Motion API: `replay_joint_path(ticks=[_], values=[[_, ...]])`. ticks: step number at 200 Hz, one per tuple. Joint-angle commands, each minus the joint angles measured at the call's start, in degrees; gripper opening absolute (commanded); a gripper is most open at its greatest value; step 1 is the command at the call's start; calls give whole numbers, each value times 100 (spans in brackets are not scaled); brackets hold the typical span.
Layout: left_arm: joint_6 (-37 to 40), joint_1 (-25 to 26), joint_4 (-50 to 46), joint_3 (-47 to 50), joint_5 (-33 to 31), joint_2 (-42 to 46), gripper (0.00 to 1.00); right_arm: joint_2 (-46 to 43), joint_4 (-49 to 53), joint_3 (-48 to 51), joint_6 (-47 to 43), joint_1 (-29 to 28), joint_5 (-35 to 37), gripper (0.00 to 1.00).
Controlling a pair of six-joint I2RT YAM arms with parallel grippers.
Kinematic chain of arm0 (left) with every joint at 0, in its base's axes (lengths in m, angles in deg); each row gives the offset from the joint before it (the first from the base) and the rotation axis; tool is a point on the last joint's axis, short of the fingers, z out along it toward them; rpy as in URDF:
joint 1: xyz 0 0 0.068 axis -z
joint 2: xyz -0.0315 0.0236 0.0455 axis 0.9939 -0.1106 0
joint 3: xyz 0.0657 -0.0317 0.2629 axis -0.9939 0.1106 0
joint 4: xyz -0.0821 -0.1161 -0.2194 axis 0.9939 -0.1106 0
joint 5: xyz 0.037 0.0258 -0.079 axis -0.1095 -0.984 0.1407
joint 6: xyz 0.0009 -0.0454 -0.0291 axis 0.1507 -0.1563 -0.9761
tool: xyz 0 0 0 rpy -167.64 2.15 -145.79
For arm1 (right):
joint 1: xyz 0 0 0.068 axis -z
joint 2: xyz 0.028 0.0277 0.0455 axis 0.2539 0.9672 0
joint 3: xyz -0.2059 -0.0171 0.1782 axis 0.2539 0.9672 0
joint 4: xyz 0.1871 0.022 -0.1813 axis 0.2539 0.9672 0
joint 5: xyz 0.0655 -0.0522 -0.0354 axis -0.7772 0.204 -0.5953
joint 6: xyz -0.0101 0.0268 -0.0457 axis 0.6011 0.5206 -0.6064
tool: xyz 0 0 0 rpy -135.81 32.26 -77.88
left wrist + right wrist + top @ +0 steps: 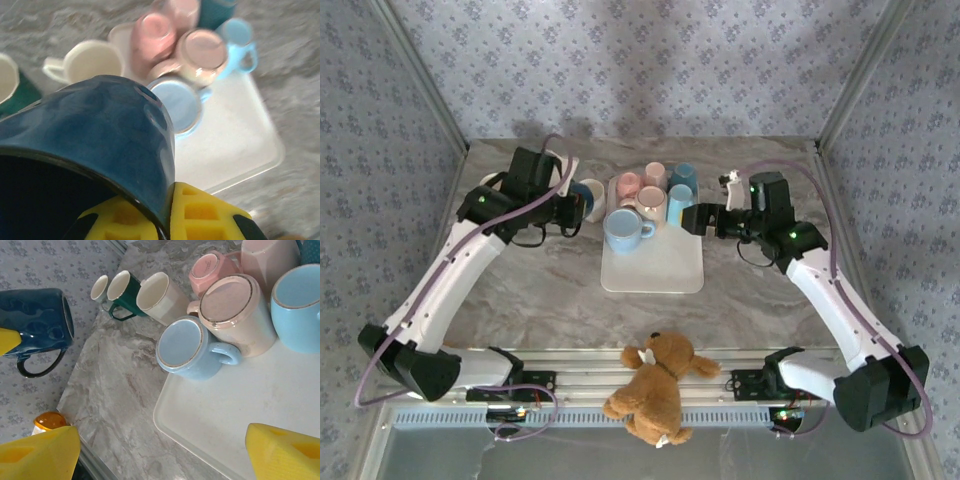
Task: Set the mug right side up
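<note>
dark blue mug (37,322) held off the table, tipped on its side, left of the tray (655,275). left gripper (160,220) clamped across its rim. right gripper (165,455) fingers apart, empty. glazed ceramic: likely rigid, weighty, slippery, breakable; grasp rim or handle.

Light: bright, even, diffuse; faint shadows on the back wall (620,70). Left wrist view: white tray (235,140) motion-blurred, dark-blue mug (100,130) shows soft sheen. Right wrist view: yellow fingertips (40,452) defocused.

The navy mug (95,135) runs off the lower-left edge.
</note>
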State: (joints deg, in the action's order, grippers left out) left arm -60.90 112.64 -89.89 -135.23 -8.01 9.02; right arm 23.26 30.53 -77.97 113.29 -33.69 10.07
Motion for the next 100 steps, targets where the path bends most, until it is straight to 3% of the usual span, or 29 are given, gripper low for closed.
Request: replay_joint_path(ticks=[1,25,100], values=[[373,-28,-812,-303,-1044,-275,0,128,133,-248,-165,35,-196,87],[650,-312,-1086,-285,-1616,-548,0,221,113,-264,-144,35,-306,86],[905,-2253,-1102,-319,-1003,-1355,0,231,119,-167,-164,95,-411,86]])
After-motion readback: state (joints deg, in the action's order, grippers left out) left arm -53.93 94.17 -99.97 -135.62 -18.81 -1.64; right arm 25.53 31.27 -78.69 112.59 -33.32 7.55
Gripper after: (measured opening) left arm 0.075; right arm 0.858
